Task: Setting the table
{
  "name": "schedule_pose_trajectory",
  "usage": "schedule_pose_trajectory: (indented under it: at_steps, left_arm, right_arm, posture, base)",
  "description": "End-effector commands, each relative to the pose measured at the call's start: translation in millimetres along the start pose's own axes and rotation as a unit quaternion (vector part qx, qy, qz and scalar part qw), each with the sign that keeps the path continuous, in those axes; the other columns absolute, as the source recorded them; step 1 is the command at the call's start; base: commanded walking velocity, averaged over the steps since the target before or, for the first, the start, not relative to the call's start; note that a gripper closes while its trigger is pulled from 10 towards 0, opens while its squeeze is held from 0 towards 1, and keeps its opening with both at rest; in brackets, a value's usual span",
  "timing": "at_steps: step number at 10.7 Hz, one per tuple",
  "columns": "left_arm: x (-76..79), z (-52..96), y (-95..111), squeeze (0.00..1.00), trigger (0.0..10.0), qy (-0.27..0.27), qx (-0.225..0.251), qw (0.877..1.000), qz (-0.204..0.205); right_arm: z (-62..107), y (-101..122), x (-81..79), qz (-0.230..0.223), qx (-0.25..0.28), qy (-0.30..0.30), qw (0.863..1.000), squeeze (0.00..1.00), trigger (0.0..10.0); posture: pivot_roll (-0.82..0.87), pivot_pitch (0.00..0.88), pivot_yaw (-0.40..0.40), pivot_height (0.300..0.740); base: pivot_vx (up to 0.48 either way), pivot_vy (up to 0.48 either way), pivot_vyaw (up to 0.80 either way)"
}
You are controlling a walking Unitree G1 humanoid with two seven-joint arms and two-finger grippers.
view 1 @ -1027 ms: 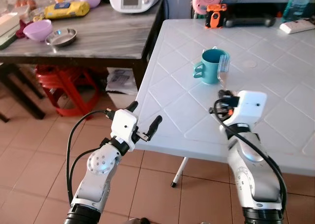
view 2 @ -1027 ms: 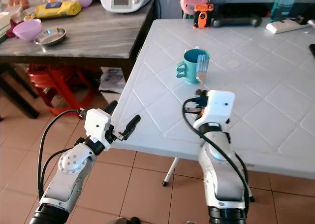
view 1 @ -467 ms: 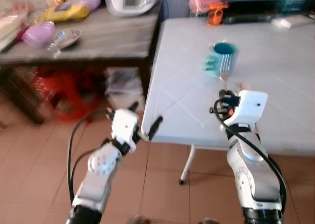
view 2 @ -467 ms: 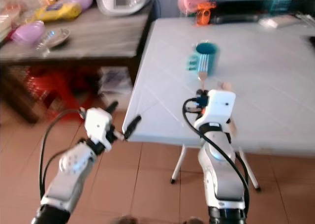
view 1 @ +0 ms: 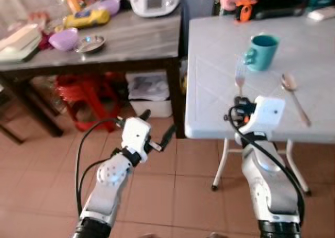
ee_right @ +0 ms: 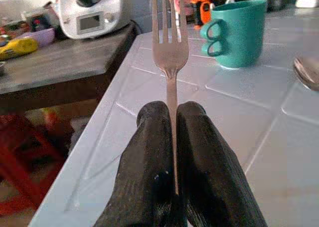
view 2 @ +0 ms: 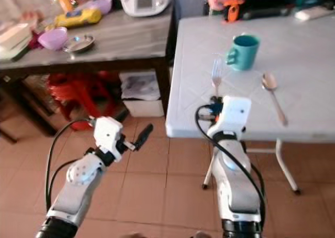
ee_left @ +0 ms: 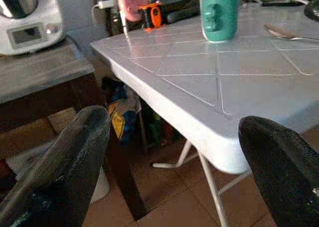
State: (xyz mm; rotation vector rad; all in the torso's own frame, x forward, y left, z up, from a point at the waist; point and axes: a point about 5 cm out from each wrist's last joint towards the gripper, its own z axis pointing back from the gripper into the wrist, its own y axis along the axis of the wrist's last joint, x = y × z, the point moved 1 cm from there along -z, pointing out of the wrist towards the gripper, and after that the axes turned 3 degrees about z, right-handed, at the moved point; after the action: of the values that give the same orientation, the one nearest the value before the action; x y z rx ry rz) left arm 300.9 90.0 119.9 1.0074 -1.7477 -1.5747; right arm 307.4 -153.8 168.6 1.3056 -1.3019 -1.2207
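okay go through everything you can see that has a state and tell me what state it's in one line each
Right gripper: shut on the silver metal fork, tines pointing away.
Left gripper: open, holding nothing.
Teal ceramic mug: upright on the white plastic table.
Silver metal spoon: lying flat beside the mug.

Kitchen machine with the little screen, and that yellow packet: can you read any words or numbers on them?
No readable text.
White kitchen machine: its screen is too blurred to read.
Yellow packet: blue label too small to read.
Teal mug, fork: no writing shows.

No legible text or labels.
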Motion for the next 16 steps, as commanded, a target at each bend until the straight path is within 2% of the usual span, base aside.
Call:
schedule_pose_trajectory:
  at_steps: [1, 10, 11, 14, 16]
  left_arm:
    - [-7.7, 4.4, 0.4, 0.0, 10.0, 0.01, -0.002, 1.0, -0.008]
    - [-2.7, 1.7, 1.3, 0.0, 10.0, 0.005, 0.002, 1.0, -0.007]
    - [-2.5, 1.3, 4.2, 0.0, 10.0, 0.009, 0.014, 1.0, -0.005]
    - [-4.1, 1.4, 2.6, 0.0, 10.0, 0.017, 0.007, 1.0, -0.007]
    - [-11.9, 0.4, 4.7, 0.0, 10.0, 0.046, 0.012, 0.999, 0.003]
  right_arm:
    - [-0.1, 5.9, -11.7, -0.008, 0.013, 0.017, 1.0, 0.0, 10.0]
    - [0.5, 1.4, -10.9, -0.005, 0.008, 0.015, 1.0, 0.0, 10.0]
    - [0.3, 1.0, -10.6, -0.004, 0.007, 0.014, 1.0, 0.0, 10.0]
    - [0.7, 1.2, -10.8, -0.003, 0.009, 0.015, 1.0, 0.0, 10.0]
    - [0.3, 0.8, -9.5, -0.001, 0.009, 0.014, 1.0, 0.0, 10.0]
  posture:
    - [-0.1, 0.099, 0.128, 0.74]
    - [-0.1, 0.098, 0.131, 0.74]
    - [-0.1, 0.098, 0.131, 0.74]
    - [-0.1, 0.096, 0.131, 0.74]
    - [-0.1, 0.092, 0.128, 0.74]
  base:
    - [0.0, 0.48, 0.0]
    - [0.0, 0.463, 0.0]
    - [0.0, 0.0, 0.0]
    - [0.0, 0.0, 0.0]
    - [0.0, 0.0, 0.0]
